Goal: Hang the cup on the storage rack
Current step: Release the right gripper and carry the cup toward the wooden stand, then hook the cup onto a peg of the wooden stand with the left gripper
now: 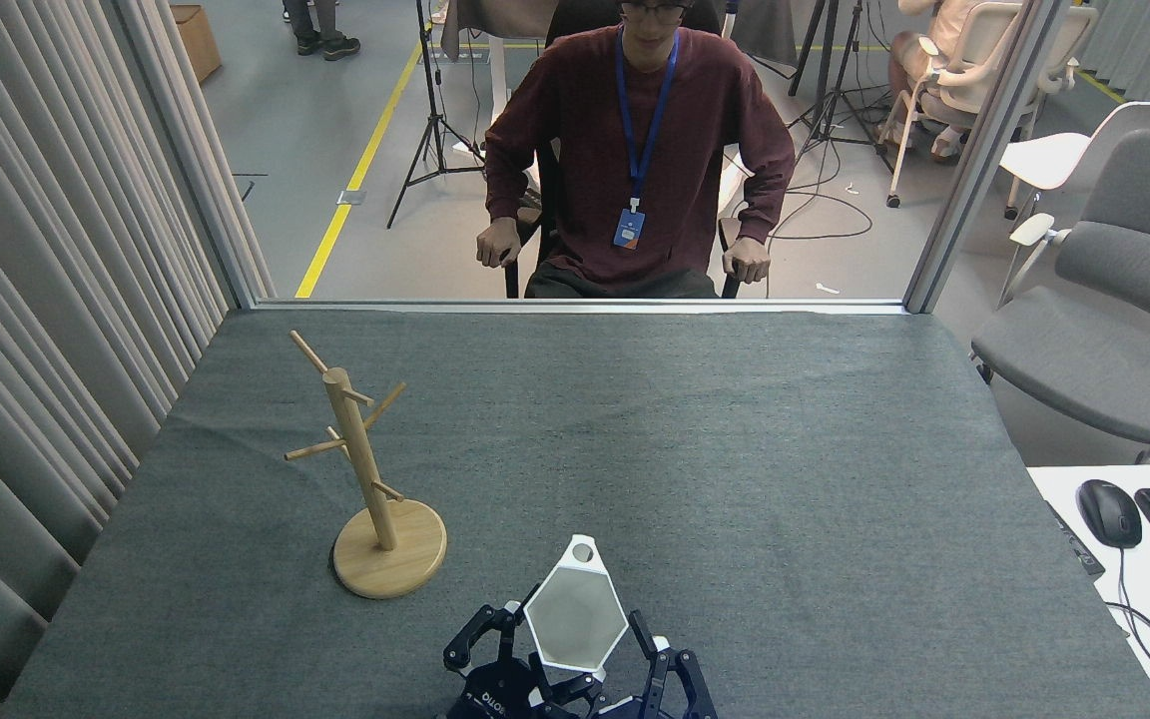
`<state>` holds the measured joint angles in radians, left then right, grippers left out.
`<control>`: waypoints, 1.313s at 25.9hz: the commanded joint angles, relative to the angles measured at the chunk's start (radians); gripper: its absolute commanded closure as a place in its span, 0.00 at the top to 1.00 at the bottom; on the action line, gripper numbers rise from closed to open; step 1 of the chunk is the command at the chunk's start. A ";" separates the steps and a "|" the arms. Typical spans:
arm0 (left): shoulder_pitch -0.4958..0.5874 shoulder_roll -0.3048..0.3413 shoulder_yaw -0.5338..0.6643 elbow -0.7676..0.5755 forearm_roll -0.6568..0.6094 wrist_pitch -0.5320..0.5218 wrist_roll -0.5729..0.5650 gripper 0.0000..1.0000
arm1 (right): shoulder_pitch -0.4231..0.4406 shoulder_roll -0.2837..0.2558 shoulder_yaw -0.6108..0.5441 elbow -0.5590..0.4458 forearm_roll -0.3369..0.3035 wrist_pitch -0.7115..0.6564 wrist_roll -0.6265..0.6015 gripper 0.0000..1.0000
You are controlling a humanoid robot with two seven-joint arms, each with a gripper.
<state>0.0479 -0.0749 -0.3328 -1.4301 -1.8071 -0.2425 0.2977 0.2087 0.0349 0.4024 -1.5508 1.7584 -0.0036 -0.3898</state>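
Note:
The white hexagonal cup (575, 617) is at the bottom centre of the head view, tilted so its open mouth faces me, with its holed rim tab (583, 550) pointing away. A dark gripper (580, 639) that I take for my left one rises from the bottom edge. It is shut on the cup, on the left side. The cup's base is hidden. The wooden storage rack (360, 469) stands upright on its round base, left of and beyond the cup, with bare pegs. My right gripper is just right of the cup.
A dark grey cloth covers the table (735, 449). A person (640, 150) sits on a chair just past its far edge. Curtains (36, 300) line the left side. A grey chair (1114, 300) and a white desk with a mouse (1109, 512) and a keyboard are on the right.

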 commanded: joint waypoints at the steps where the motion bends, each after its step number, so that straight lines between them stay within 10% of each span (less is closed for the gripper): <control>1: -0.002 0.001 0.002 0.008 -0.002 0.002 -0.006 0.47 | 0.000 -0.001 0.004 -0.044 -0.003 -0.013 -0.031 0.98; 8: 0.001 0.003 0.002 0.008 -0.002 0.002 -0.008 0.47 | 0.001 0.003 0.010 -0.156 -0.074 -0.050 -0.055 0.98; 14: 0.010 0.001 0.009 0.010 0.000 0.037 -0.006 0.47 | -0.095 0.028 -0.338 -0.071 -0.485 0.116 0.065 0.98; 22: 0.072 0.037 0.199 -0.076 0.003 0.080 0.008 0.47 | -0.011 -0.056 -0.404 0.023 -0.278 0.131 0.075 0.98; 34: 0.026 0.122 0.557 -0.196 -0.152 0.117 -0.003 0.43 | -0.008 -0.069 -0.355 0.025 -0.214 0.099 0.075 0.98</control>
<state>0.1202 0.0420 0.1700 -1.6437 -1.8596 -0.1499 0.2972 0.2000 -0.0328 0.0426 -1.5266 1.5270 0.0975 -0.3143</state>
